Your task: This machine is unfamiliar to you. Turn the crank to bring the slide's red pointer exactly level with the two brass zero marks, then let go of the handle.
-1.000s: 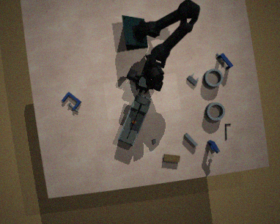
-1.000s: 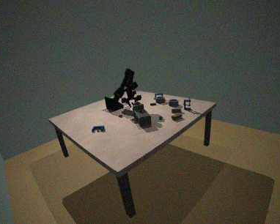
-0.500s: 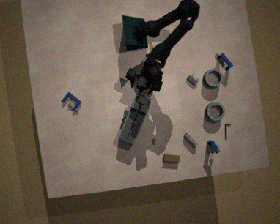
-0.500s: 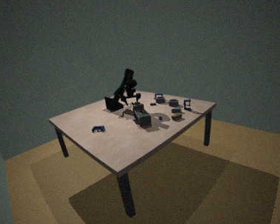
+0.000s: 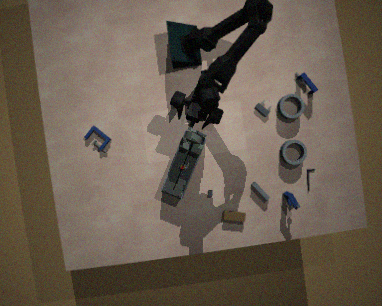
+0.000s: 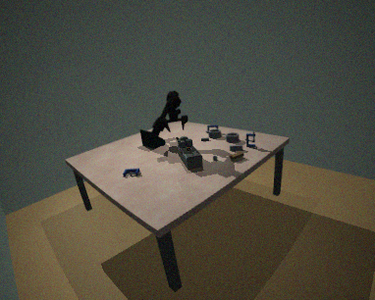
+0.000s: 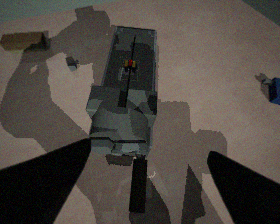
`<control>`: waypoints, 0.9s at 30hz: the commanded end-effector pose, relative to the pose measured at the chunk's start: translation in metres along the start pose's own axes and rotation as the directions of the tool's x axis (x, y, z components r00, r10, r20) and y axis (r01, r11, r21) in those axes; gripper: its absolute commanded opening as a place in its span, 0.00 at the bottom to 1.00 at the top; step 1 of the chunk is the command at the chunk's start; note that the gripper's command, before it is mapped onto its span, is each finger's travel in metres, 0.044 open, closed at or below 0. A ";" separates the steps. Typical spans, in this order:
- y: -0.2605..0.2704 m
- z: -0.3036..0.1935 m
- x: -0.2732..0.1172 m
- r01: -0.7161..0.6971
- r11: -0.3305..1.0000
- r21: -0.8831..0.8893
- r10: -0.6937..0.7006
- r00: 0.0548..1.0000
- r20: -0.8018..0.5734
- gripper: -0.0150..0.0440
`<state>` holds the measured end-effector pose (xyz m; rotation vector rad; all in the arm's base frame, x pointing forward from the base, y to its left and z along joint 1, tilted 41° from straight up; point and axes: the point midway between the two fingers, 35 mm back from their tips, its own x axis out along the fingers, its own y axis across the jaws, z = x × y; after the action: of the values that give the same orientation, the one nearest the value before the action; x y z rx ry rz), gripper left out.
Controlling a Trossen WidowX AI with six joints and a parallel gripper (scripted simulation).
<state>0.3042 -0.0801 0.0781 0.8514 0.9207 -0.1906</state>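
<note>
The grey machine (image 5: 172,194) (image 6: 193,162) (image 7: 119,120) has a long slotted bed. Its red pointer (image 5: 182,168) (image 7: 131,62) sits between small brass marks (image 7: 135,64) and looks about level with them, but is too small to judge exactly. The crank's black handle (image 7: 138,186) sticks out at the machine's near end in the wrist view. My gripper (image 5: 192,123) (image 6: 176,129) (image 7: 149,150) is wide open and empty, with its fingers apart on either side of the handle in the wrist view and not touching it. The crank arm is partly hidden in shadow.
Two grey rings (image 5: 302,161) (image 5: 301,112), blue clamps (image 5: 308,82) (image 5: 291,200), a grey bar (image 5: 260,192), a black hex key (image 5: 308,180) and a wooden block (image 5: 234,217) (image 7: 22,41) lie to one side. Another blue clamp (image 5: 98,136) (image 6: 132,172) lies on the other side.
</note>
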 end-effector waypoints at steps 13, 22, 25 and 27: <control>0.006 0.050 -0.009 -0.056 0.997 -0.056 0.054 0.998 -0.044 1.00; 0.007 0.077 0.017 -0.123 0.989 -0.081 0.114 0.988 -0.107 1.00; 0.007 0.086 0.027 -0.147 0.985 -0.096 0.134 0.983 -0.124 1.00; 0.006 0.091 0.033 -0.163 0.981 -0.108 0.148 0.980 -0.133 1.00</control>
<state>0.3729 -0.1305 0.0917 0.8310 0.9610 0.0151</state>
